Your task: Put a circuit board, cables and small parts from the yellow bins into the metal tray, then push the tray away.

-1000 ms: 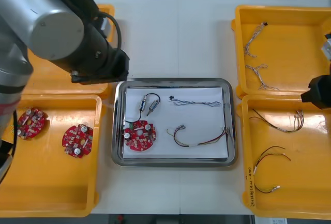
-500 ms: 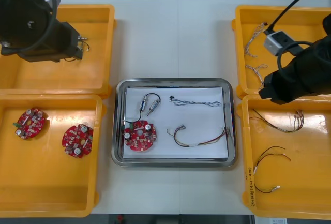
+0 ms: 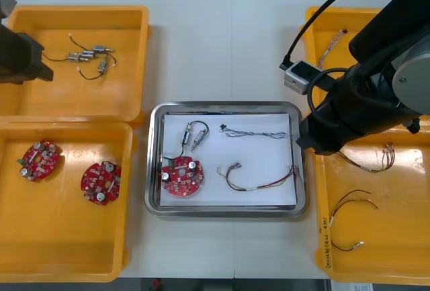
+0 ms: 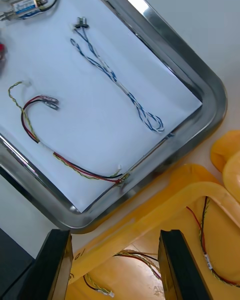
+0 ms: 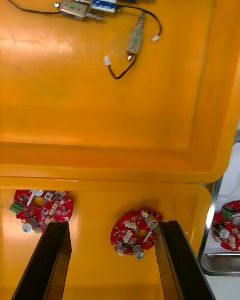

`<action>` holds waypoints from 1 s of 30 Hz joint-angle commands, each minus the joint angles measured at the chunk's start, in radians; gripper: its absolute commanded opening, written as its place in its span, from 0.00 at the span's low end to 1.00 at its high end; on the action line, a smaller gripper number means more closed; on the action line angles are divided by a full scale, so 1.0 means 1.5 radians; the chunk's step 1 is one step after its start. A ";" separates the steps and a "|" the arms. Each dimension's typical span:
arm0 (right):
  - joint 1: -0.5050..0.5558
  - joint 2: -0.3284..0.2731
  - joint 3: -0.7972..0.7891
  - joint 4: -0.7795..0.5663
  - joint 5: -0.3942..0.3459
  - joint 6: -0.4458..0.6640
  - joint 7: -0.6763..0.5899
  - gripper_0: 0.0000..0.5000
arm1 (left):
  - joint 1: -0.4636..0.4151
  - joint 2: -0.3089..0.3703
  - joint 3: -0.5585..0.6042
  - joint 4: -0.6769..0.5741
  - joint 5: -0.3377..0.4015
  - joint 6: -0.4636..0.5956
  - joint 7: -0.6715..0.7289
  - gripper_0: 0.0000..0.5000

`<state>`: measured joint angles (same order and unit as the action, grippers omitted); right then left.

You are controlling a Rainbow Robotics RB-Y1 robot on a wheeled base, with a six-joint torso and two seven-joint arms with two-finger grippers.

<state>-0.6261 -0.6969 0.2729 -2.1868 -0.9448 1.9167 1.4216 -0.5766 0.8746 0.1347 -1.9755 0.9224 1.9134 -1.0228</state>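
The metal tray (image 3: 222, 106) lies mid-table, white inside. It holds a red circuit board (image 3: 180, 175), small metal parts (image 3: 193, 135), a blue and white cable (image 3: 255, 133) and a red and yellow cable (image 3: 259, 178). My right arm (image 3: 349, 116) hangs over the tray's right rim. In the right wrist view my right gripper (image 4: 117, 270) is open and empty above the bin wall (image 4: 150, 215), just short of the tray rim (image 4: 175, 45). My left gripper (image 5: 112, 265) is open and empty over the left bins, with a circuit board (image 5: 135, 230) between its fingers.
Two boards (image 3: 40, 160) (image 3: 101, 182) lie in the near left bin, and small metal parts (image 3: 87, 56) in the far left bin. The right bins hold blue and white cables (image 3: 329, 52), a red and yellow cable (image 3: 383, 156) and a black cable (image 3: 349, 203). My left arm (image 3: 20, 56) is at the far left edge.
My left arm has drawn back from beside the tray to the far left edge. My right arm has swung in from the right edge to the tray's right rim.
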 commanded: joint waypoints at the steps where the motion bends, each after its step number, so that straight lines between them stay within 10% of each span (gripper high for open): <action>1: -0.028 -0.011 0.034 -0.040 -0.001 0.002 0.036 1.00 | 0.065 0.037 0.059 -0.045 0.014 0.004 -0.060 1.00; 15: -0.107 0.101 0.214 -0.029 0.121 -0.008 0.139 1.00 | 0.194 0.036 0.120 -0.117 0.039 0.004 -0.101 1.00; 30: -0.113 0.109 0.363 0.022 0.162 -0.099 0.339 1.00 | 0.238 0.030 0.133 -0.138 0.039 0.004 -0.112 1.00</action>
<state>-0.7602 -0.5543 0.7688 -2.1674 -0.7080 1.7894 1.8678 -0.2332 0.8825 0.3107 -2.1558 0.9732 1.9134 -1.1305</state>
